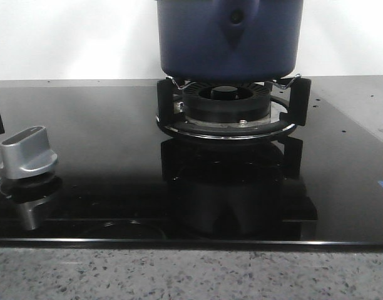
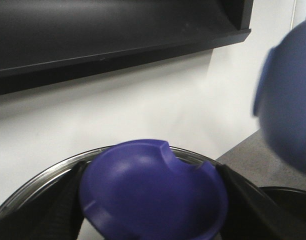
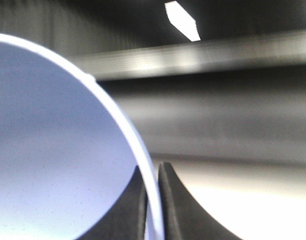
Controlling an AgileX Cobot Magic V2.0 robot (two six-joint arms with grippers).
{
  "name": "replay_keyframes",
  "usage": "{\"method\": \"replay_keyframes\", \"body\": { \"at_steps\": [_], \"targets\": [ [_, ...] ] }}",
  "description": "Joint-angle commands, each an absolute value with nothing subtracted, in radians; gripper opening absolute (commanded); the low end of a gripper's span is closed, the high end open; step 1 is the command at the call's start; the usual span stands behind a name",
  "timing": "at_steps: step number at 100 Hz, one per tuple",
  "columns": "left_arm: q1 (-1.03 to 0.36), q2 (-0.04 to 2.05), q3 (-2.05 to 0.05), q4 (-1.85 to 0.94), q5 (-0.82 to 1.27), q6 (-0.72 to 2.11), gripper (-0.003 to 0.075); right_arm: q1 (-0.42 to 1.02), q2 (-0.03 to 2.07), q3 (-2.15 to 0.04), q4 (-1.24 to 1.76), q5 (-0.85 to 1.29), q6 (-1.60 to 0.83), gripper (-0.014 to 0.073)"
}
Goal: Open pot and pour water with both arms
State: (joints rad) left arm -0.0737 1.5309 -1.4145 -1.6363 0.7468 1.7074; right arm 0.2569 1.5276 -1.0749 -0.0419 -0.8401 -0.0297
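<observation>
The dark navy pot (image 1: 198,44) stands on the gas burner (image 1: 226,109) at the back centre, its handle mount (image 1: 237,19) facing me; its top is cut off, so I cannot see whether a lid is on it. Neither gripper shows in the front view. My left gripper (image 2: 150,175) is shut on the blue knob (image 2: 153,200) of a glass lid with a metal rim (image 2: 38,185). The pot shows blurred beside it in the left wrist view (image 2: 288,100). My right gripper (image 3: 152,175) is shut on the white rim of a pale blue bowl (image 3: 53,150).
The black glass hob (image 1: 104,187) spreads in front of the burner, with a silver control knob (image 1: 27,152) at the front left. A speckled stone counter edge (image 1: 191,275) runs along the front. A white wall stands behind the pot, and a dark hood (image 2: 108,35) hangs overhead.
</observation>
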Motion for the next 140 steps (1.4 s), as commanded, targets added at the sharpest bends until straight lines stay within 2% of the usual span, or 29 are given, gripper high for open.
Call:
{"method": "replay_keyframes", "body": {
  "at_steps": [1, 24, 41, 61, 92, 140],
  "targets": [
    [-0.094, 1.478, -1.454, -1.732, 0.779, 1.696, 0.0365, 0.253, 1.462, -1.157, -0.019, -0.721, -0.033, -0.0047],
    [-0.182, 1.478, -1.454, -1.730, 0.773, 1.724, 0.0365, 0.180, 1.391, -1.331, 0.000, -0.087, -0.033, -0.0047],
    [-0.256, 1.480, -1.454, -1.732, 0.736, 1.731, 0.0365, 0.035, 1.387, -1.457, 0.046, 0.448, -0.030, -0.0047],
    [-0.323, 1.494, -1.454, -1.738, 0.734, 1.732, 0.0365, -0.164, 1.409, -1.453, 0.055, 0.797, 0.000, -0.0047],
    [-0.351, 1.508, -1.454, -1.776, 0.725, 1.734, 0.0365, -0.354, 1.492, -1.305, 0.098, 0.857, 0.000, -0.0047],
    [-0.351, 1.510, -1.454, -1.776, 0.723, 1.734, 0.0365, -0.376, 1.540, -1.271, 0.100, 0.827, -0.016, -0.0043]
  ]
}}
